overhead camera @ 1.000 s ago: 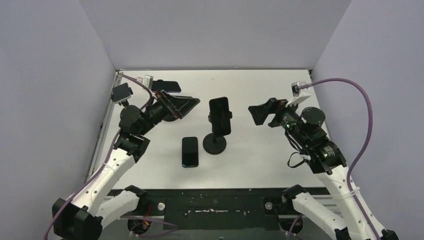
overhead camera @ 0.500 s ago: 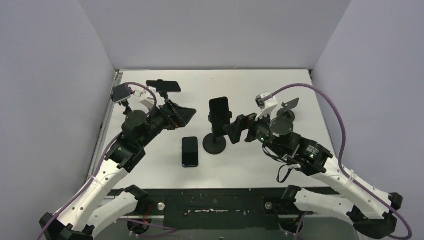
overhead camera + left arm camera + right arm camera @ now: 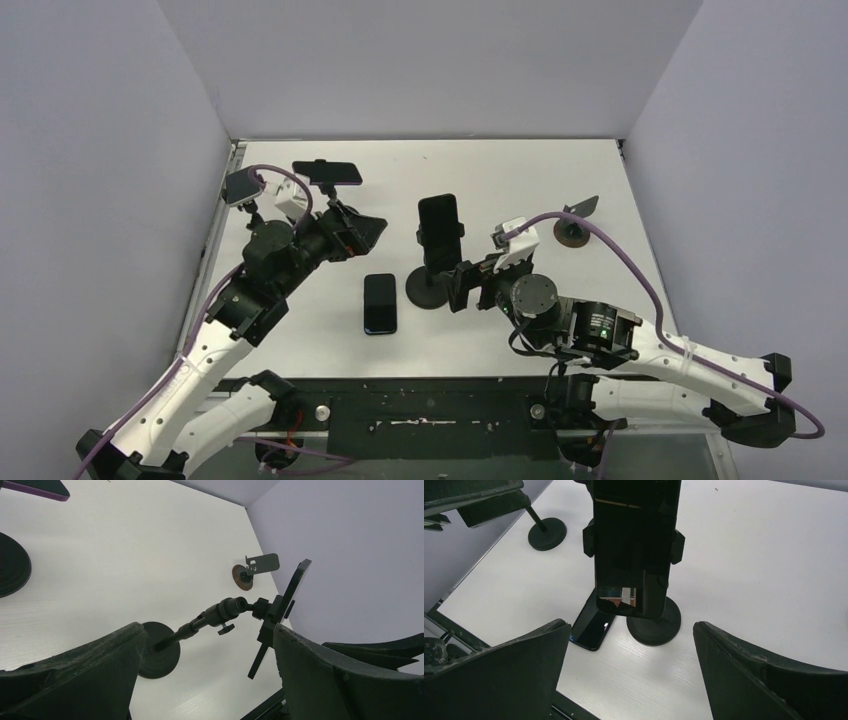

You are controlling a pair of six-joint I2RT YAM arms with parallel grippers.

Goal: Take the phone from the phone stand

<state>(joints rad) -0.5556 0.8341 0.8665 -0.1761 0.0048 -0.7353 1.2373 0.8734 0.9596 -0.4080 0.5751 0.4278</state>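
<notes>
Glossy slab phone [image 3: 631, 545], disc-footed stand [image 3: 654, 630]

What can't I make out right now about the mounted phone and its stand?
Right wrist view: the phone runs past the upper edge, so its top is cut off, and it hides the stem of the stand.
Left wrist view: the phone shows edge-on, screen unseen; a left pincer finger covers part of the stand's base.
Top view: the right pincer is dark against the dark base; contact unclear.

Soft, even light covers the white matte desk [image 3: 520, 180]; shadows are faint. The glossy black phone screen [image 3: 631, 545] shows a small reflection; wrist views bend at their edges.
</notes>
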